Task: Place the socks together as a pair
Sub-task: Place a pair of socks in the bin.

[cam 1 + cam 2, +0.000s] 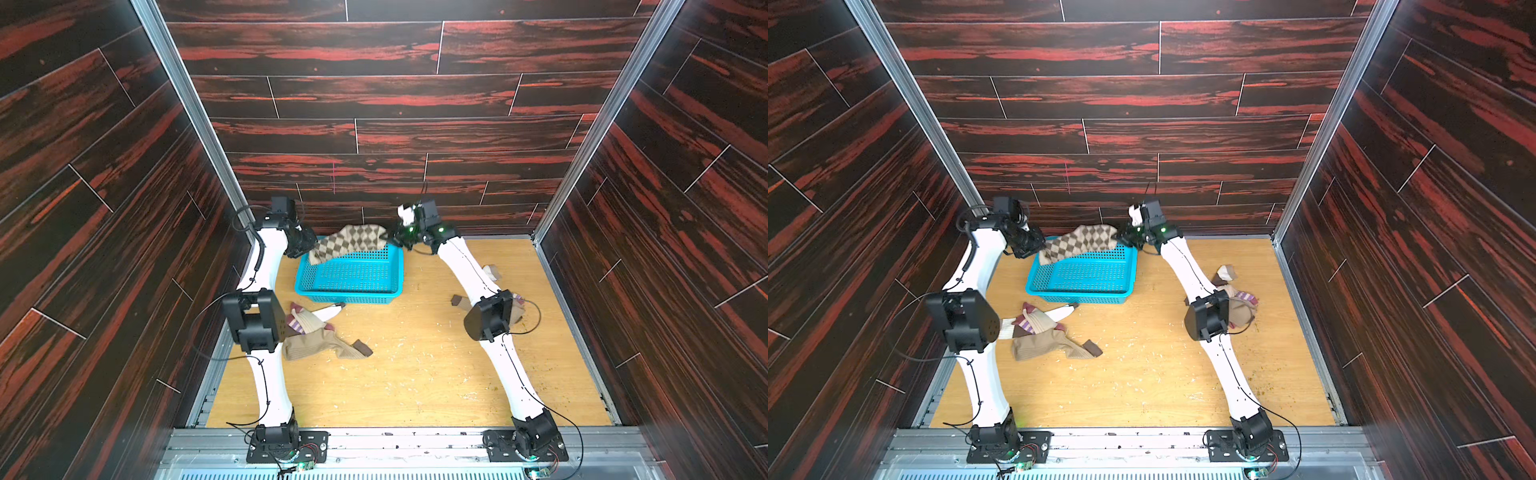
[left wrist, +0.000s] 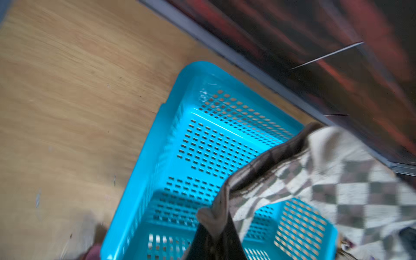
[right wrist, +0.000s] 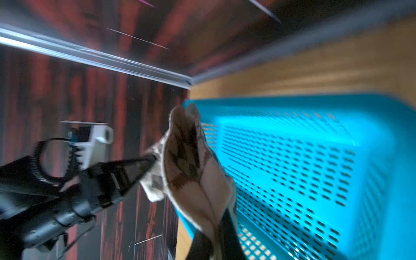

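tan sock [image 1: 316, 347] lies loose near front; behind, left gripper [image 1: 311, 250] and right gripper [image 1: 391, 240] each clamped tight on argyle sock [image 1: 347, 242], stretched over blue basket [image 1: 349, 296]

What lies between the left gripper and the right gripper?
In both top views, the argyle sock stretches between left gripper and right gripper, over the blue basket.

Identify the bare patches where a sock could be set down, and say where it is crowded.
Free: the wooden table between the left sock heap and the right sock heap, from the blue basket forward to the near edge; also the basket's near floor. Crowded: both heaps, and the basket's far edge, where the argyle socks hang.
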